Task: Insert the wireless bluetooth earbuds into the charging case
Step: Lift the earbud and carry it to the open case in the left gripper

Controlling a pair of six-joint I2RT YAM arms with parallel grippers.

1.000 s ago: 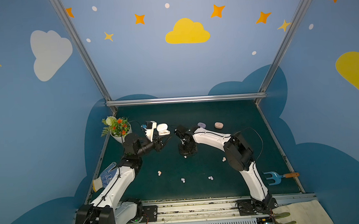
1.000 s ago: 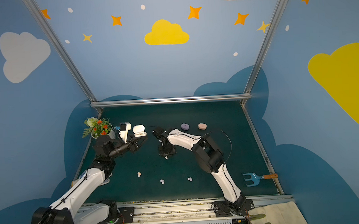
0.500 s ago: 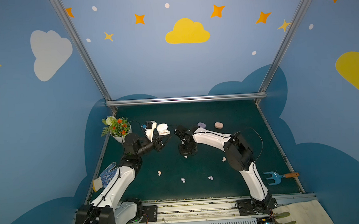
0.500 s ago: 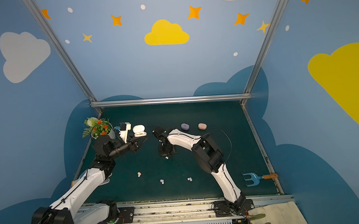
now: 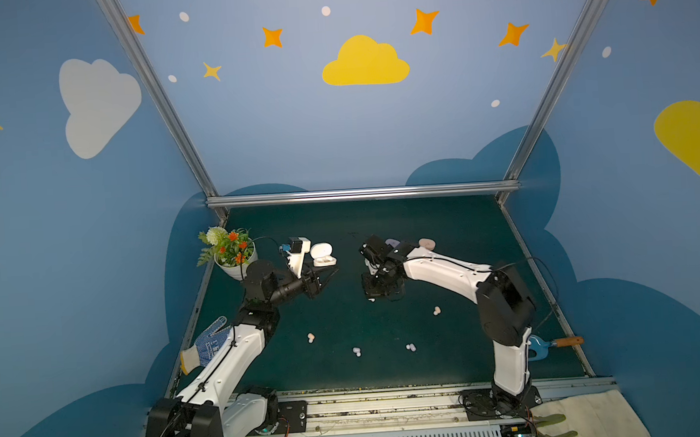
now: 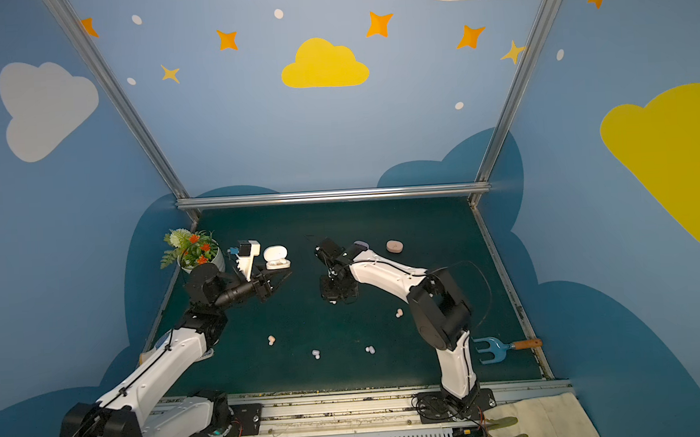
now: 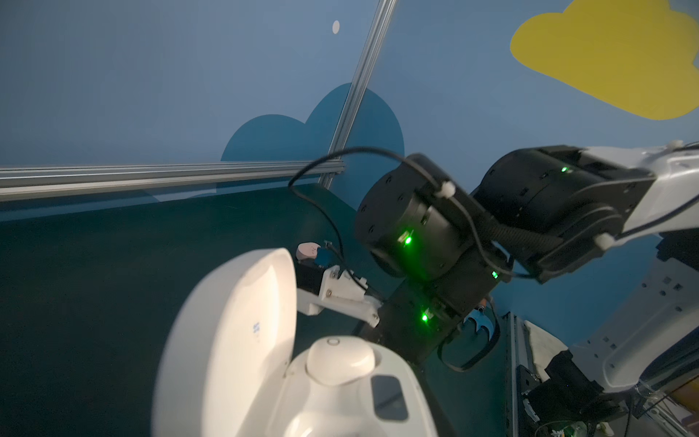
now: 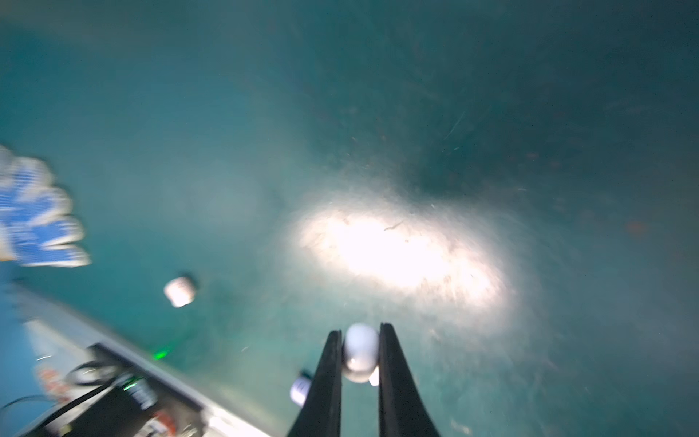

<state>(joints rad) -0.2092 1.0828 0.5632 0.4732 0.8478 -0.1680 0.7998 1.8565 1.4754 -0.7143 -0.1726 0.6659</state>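
My left gripper (image 5: 329,273) is clamped on the open white charging case (image 7: 234,340) with one white bud (image 7: 340,359) seated, loose earbuds (image 5: 310,337) lie mid-table on the green mat (image 5: 346,319), and my right gripper (image 8: 360,331) is pinched tight on a white earbud (image 8: 361,350) down near the mat.

The open white charging case (image 5: 322,255) holds one white earbud (image 7: 339,359); the right gripper (image 8: 360,330) pinches a second white earbud (image 8: 360,352); peach earbuds (image 5: 310,337) and lavender earbuds (image 5: 356,351) lie loose toward the mat's (image 5: 445,230) front edge.
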